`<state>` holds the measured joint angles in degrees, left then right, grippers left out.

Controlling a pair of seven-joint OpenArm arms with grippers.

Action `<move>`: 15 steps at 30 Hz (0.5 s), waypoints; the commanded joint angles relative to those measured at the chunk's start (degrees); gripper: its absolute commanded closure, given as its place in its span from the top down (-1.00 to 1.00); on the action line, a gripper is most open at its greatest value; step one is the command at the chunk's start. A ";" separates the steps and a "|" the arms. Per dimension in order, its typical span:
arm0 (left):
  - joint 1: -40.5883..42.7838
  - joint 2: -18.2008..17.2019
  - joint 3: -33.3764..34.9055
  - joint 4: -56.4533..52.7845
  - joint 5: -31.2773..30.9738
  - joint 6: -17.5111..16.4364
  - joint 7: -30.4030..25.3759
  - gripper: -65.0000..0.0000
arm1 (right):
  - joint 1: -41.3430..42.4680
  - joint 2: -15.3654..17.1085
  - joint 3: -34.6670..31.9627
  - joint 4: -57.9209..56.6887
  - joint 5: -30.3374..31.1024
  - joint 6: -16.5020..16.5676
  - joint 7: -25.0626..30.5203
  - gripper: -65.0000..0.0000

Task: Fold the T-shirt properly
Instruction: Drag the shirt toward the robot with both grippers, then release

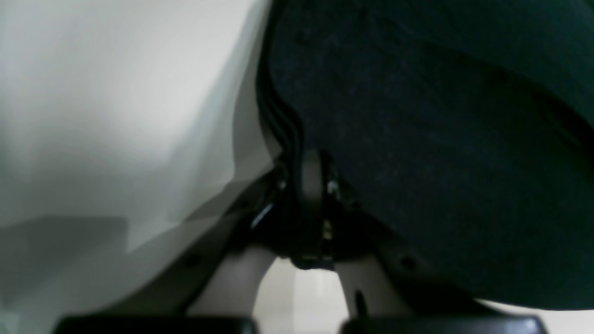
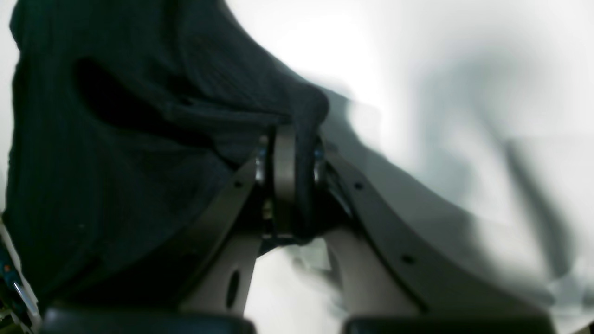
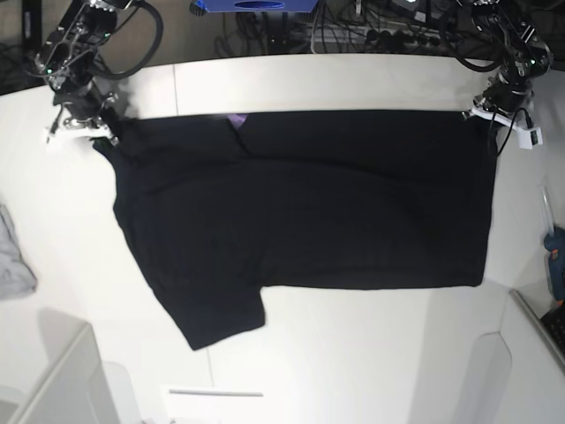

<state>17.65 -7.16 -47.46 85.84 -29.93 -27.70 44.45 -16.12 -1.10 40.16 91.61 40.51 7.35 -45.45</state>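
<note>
The black T-shirt (image 3: 300, 212) lies spread across the white table, its top edge stretched straight between my two grippers. A bit of purple print shows near the collar. One sleeve sticks out at the lower left. My left gripper (image 3: 481, 113) is shut on the shirt's far right corner; the left wrist view shows black cloth (image 1: 441, 139) pinched between the closed fingers (image 1: 311, 181). My right gripper (image 3: 104, 131) is shut on the far left corner; the right wrist view shows cloth (image 2: 139, 139) bunched over the closed fingers (image 2: 284, 171).
A small grey cloth (image 3: 13, 256) lies at the table's left edge. Cables and a blue object (image 3: 256, 5) sit behind the table. A blue tool (image 3: 556, 252) lies at the right edge. White boxes (image 3: 62, 380) stand at the front corners.
</note>
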 commanded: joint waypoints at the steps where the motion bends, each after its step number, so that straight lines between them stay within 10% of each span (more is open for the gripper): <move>1: 1.12 -0.53 -0.23 0.71 1.85 0.49 1.93 -1.00 | -0.19 0.80 0.23 1.35 0.67 0.25 1.01 -1.00; 15: 6.75 1.58 -0.23 5.89 1.85 0.49 1.93 -1.00 | -6.43 0.36 0.67 8.74 0.67 0.34 1.10 -1.00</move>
<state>23.86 -5.34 -47.53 91.29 -29.36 -27.46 45.04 -22.48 -1.26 40.27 99.18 40.69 7.53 -45.54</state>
